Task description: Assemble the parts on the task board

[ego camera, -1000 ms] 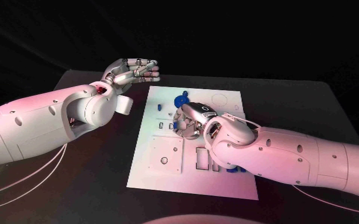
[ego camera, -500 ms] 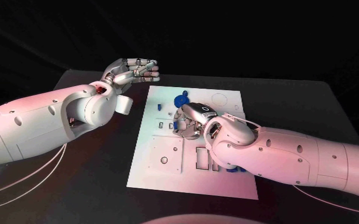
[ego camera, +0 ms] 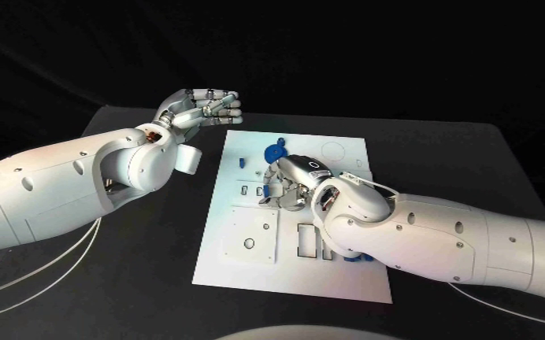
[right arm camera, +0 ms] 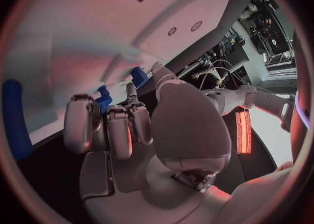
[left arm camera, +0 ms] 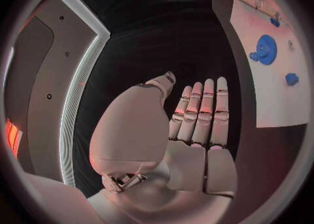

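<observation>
**A:** White plastic, that task board (ego camera: 298,222), lying flat on the black desk (ego camera: 148,277), and I'll place everything from it. From the head camera, the right hand (ego camera: 293,181) sits over the board's middle, fingers curled down onto it. Why so low?

**B:** I'd judge it is working a small blue part (ego camera: 261,191) at the board's centre. A bit of blue shows beside its fingertips. Whether it is actually pinched, I cannot tell.

**A:** And the blue gear (ego camera: 274,152)?

**B:** It lies flat on the board's far half, face up, so it has no long axis. A blue peg (ego camera: 243,160) sits just beside it, toward the board's left edge. The left hand (ego camera: 205,108) hangs above the desk off the board's far left corner, holding nothing, probably parked clear.

**A:** The left wrist camera?

**B:** The fingers (left arm camera: 204,111) are straight and side by side, thumb apart, nothing in them. The gear (left arm camera: 266,49) and peg (left arm camera: 292,79) show on the board beyond them.

**A:** Right wrist camera?

**B:** The fingers (right arm camera: 108,124) bend against the board (right arm camera: 78,41), with a small blue part (right arm camera: 104,98) at their tips. The longer blue piece (right arm camera: 14,119) at the left is the gear on the board's far half, seen edge-on.
</observation>
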{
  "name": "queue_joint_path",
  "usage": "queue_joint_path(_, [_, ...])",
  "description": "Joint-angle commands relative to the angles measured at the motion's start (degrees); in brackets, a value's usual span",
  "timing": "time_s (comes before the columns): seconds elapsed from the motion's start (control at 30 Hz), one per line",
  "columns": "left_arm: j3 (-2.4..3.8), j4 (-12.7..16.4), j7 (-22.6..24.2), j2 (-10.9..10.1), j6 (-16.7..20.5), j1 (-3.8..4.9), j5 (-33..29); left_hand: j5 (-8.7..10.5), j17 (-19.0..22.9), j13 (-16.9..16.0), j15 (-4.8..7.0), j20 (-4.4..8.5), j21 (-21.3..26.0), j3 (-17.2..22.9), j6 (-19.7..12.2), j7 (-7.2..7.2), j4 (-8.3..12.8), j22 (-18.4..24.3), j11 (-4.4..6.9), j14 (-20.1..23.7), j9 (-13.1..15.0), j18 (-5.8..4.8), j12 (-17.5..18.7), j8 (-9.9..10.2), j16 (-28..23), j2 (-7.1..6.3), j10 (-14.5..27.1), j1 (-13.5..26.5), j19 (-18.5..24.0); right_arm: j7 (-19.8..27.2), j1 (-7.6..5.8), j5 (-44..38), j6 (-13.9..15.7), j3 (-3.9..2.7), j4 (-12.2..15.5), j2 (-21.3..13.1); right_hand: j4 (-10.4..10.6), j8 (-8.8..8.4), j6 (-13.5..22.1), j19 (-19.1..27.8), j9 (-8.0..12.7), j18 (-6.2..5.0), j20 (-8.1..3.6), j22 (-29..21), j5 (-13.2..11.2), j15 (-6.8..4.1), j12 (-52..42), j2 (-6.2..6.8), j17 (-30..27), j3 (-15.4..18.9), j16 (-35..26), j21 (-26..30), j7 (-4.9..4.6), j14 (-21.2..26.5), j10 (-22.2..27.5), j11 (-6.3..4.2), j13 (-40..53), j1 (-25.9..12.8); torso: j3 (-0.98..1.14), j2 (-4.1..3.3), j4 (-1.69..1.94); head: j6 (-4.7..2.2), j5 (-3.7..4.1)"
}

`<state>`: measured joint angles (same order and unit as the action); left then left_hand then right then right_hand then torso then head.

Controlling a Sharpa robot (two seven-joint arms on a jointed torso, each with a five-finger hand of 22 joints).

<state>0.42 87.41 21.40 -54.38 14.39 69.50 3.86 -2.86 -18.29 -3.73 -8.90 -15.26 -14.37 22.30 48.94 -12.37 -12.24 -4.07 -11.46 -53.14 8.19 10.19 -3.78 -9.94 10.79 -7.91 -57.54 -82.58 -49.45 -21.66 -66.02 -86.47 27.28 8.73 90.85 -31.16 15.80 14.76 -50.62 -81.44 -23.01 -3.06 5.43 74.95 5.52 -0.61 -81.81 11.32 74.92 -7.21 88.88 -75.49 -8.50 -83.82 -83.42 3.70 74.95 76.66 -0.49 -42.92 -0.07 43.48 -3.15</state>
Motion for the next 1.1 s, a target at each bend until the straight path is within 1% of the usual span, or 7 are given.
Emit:
queue_joint_path(0.03, [0.03, -0.1, -1.61, 0.02, -0.83, 0.06, 2.86, -0.2, -0.1, -0.01, 0.07, 0.12, 0.04, -0.07, -0.29, -2.04, 0.51, -0.05, 0.16, -1.0, -0.06, 0.4, 0.02, 0.25, 0.05, -0.09, 0.24, -0.18, -0.82, 3.71, -0.34, -0.09, 5.4, -0.18, 1.79, -1.8, 0.71, 0.03, 0.62, 0.04, 0.12, -0.78, 0.35, 2.82, 0.15, 0.37, 0.38, -0.18, 11.48, 1.26, -0.18, 0.34, -0.08, -5.34, 0.49, 0.16, 6.25, 0.84, 0.03, 0.22, 0.02, -0.14, 0.21])
queue_joint_path(0.13, [0.03, -0.08, -4.29, -0.19, -0.68, 0.07, 7.25, -0.14, -1.43, -0.27, 1.12, 1.25, -1.91, -0.75, -0.03, -1.94, 0.31, -0.82, 0.57, -5.35, -0.02, 0.48, -0.41, 0.19, 2.59, -0.66, -0.66, 0.97, -4.13, 10.06, -1.66, 5.44, 5.92, -0.4, 3.11, -4.32, 0.85, -0.78, 2.09, 0.3, 0.54, -0.89, 0.54, 2.49, 1.32, 0.66, 0.59, -0.72, 11.12, 2.53, -0.32, 0.88, -0.55, -5.26, 0.69, 0.55, 6.02, 1.8, 0.06, 0.44, -0.03, -0.23, 0.21])
queue_joint_path(0.33, [0.03, 0.04, -12.46, -0.24, -2.12, 0.08, 16.68, -0.34, -16.57, -5.85, 7.26, 8.09, -16.59, -2.02, 4.23, 2.1, -1.53, -8.19, 5.73, -19.47, 3.83, 0.24, -11.09, -7.07, 28.26, -1.54, -10.77, 3.14, -18.49, 19.69, -5.27, 23.04, 3.33, -0.55, 4.83, -9.91, 0.57, 1.17, 0.69, 2.47, -0.09, -1.79, 0.47, -0.37, 3.84, 0.43, 2.55, -2.7, 8.22, 1.71, -1.59, 4.82, -0.16, -4.48, 2.53, 0.24, 4.1, 3.9, 0.21, 1.14, -0.24, -0.32, -0.15])
queue_joint_path(0.4, [0.03, 0.18, -17.02, -0.08, -3.46, 0.1, 20.87, -0.46, -36.73, -12.13, 8.61, 9.72, -23.74, -2.6, 4.32, 3.54, -1.82, -12.48, 7.56, -25.57, 6.09, 0.18, -19.93, -10.7, 50.54, -1.51, -12.1, 3.83, -20.79, 21.28, -6.5, 27.98, 2.38, -0.59, 5.6, -12.2, 0.62, 1.69, 0.93, 2.48, -0.26, -1.8, 0.38, -0.44, 5.91, 0.36, 2.71, -2.74, 8.1, 1.75, -1.7, 5.04, -0.11, -4.46, 2.7, 0.17, 3.91, 3.85, 0.32, 1.43, -0.37, -0.2, -0.23])
queue_joint_path(0.53, [0.03, 0.21, -25.73, 0.49, -8.11, 0.36, 27.28, -0.48, -56.14, -31.83, 9.89, 10.57, -42.6, -3.01, -0.13, 5.33, -4.4, -28.9, 8.72, -30.15, 14.17, -0.81, -45.62, -22.7, 69.29, 0.14, -3.59, 8.91, -18.07, 22.42, -8.4, 32.49, 1.29, -0.63, 6.67, -15.64, 0.64, 1.91, 1.04, 2.38, -0.32, -1.76, 0.35, -0.34, 6.58, 0.33, 2.65, -2.8, 8.1, 1.74, -1.71, 4.96, -0.1, -4.47, 2.65, 0.15, 3.96, 3.82, 0.5, 1.87, -0.47, 0.06, -0.4])
queue_joint_path(0.67, [0.0, 0.29, -35.8, 1.85, -14.03, 1.24, 36.34, -0.36, -64.53, -51.51, 11.1, 11.58, -55.81, -3.57, -0.45, 6.86, -4.51, -46.65, 10.17, -34.27, 18.42, -3.02, -63.32, -29.41, 75.17, 1.18, -12.75, 13.18, -23.0, 22.56, -9.97, 35.46, 0.5, -0.64, 7.22, -19.3, 0.71, 1.99, 1.12, 2.37, -0.34, -1.76, 0.34, -0.35, 6.79, 0.33, 2.73, -2.81, 8.03, 1.79, -1.75, 5.0, -0.1, -4.45, 2.71, 0.15, 3.87, 3.65, 0.73, 2.39, -0.65, 0.32, -0.58])
queue_joint_path(1.1, [-1.91, -2.4, -48.21, 9.06, -24.48, 4.33, 49.35, -0.26, -66.86, -60.21, 12.34, 12.73, -61.7, -4.24, -0.19, 8.31, -4.64, -55.46, 11.5, -35.38, 22.11, -4.35, -69.96, -33.83, 76.58, 2.47, -17.6, 17.28, -25.8, 20.4, -10.8, 35.99, -1.2, -0.63, 5.05, -22.77, 0.75, 2.05, 1.47, 2.52, -0.34, -1.82, 0.33, -0.58, 6.82, 0.33, 2.67, -2.61, 7.64, 2.04, -1.93, 5.35, -0.13, -4.35, 2.64, 0.18, 3.92, 3.29, 1.12, 3.16, -0.2, 1.11, -0.42])
